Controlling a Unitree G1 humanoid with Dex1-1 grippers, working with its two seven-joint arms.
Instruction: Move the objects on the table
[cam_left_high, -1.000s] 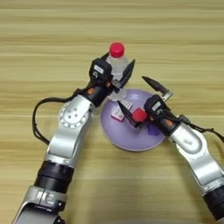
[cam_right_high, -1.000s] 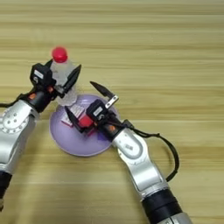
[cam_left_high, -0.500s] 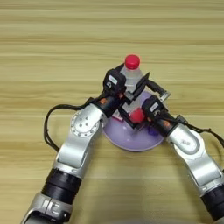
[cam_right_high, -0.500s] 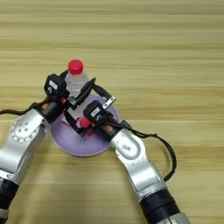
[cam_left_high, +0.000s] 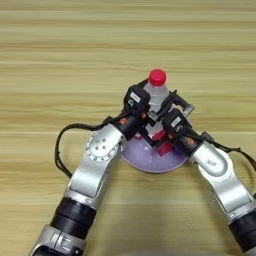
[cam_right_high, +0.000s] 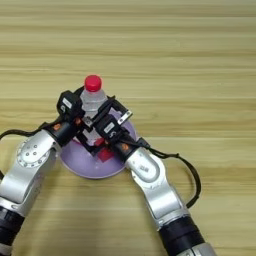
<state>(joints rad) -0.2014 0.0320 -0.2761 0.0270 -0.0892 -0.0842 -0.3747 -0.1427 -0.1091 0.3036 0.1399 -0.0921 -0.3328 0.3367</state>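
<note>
In the left eye view, the clear bottle is held upright between the left gripper's fingers, above the lilac plate's far rim.

In the right eye view, the right gripper is crowded against bottle and red cube; its fingers are wide open.

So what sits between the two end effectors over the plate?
The bottle, upright at the plate's far edge, held by the left end effector; the right end effector crowds beside it, seen in both views.
</note>
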